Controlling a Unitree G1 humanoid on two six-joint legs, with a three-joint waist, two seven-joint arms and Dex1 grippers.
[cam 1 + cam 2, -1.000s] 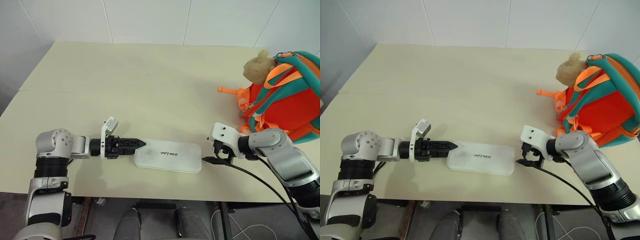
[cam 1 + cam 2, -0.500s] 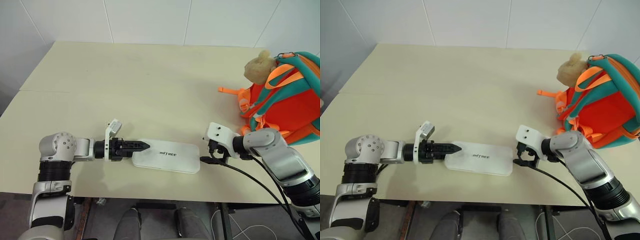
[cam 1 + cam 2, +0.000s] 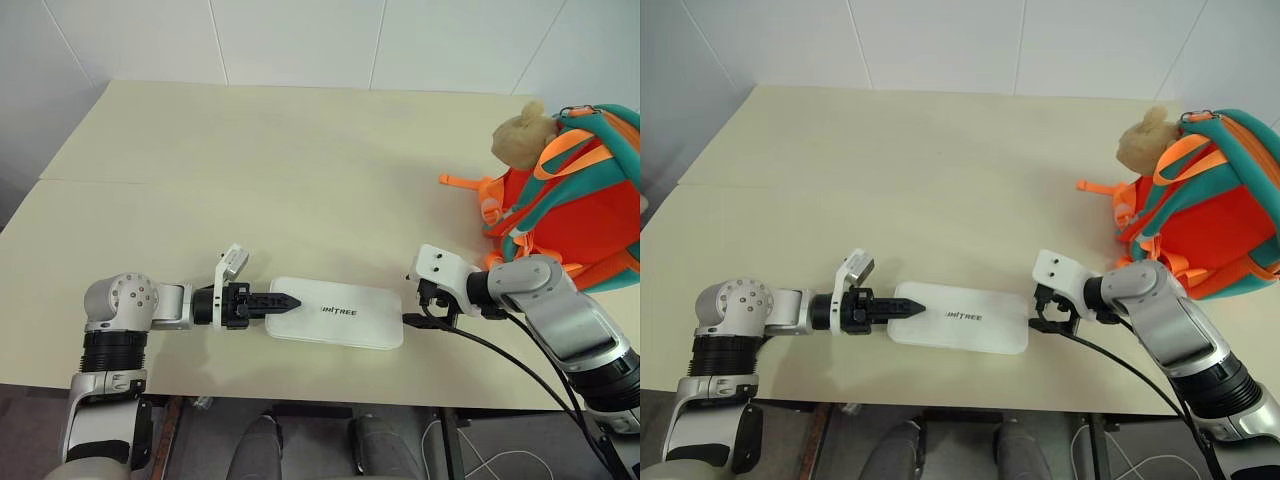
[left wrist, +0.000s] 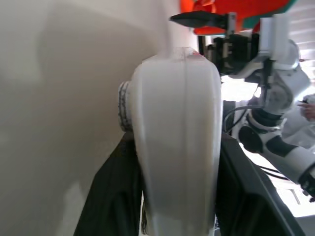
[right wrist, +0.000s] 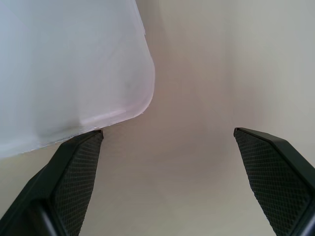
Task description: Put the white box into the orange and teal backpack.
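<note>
The white box (image 3: 335,312) lies flat near the table's front edge, lettering up. My left gripper (image 3: 285,300) reaches in level from the left, shut on the box's left end. In the left wrist view the box (image 4: 177,147) sits pinched between the two black fingers (image 4: 110,201). My right gripper (image 3: 413,317) stands open at the box's right end, not holding it. In the right wrist view the box's corner (image 5: 64,64) lies beside one of that gripper's fingers (image 5: 74,162). The orange and teal backpack (image 3: 570,200) stands at the far right, with a tan plush toy (image 3: 520,135) on it.
The beige table (image 3: 300,180) has wide bare room behind the box and to the left. Its front edge runs just below the box. A black cable (image 3: 500,355) trails from my right wrist over that edge. Orange straps (image 3: 462,181) stick out from the backpack's left side.
My left gripper's fingers have closed onto the box's left end. The right gripper stays open in the same place, and the box has not visibly shifted.
</note>
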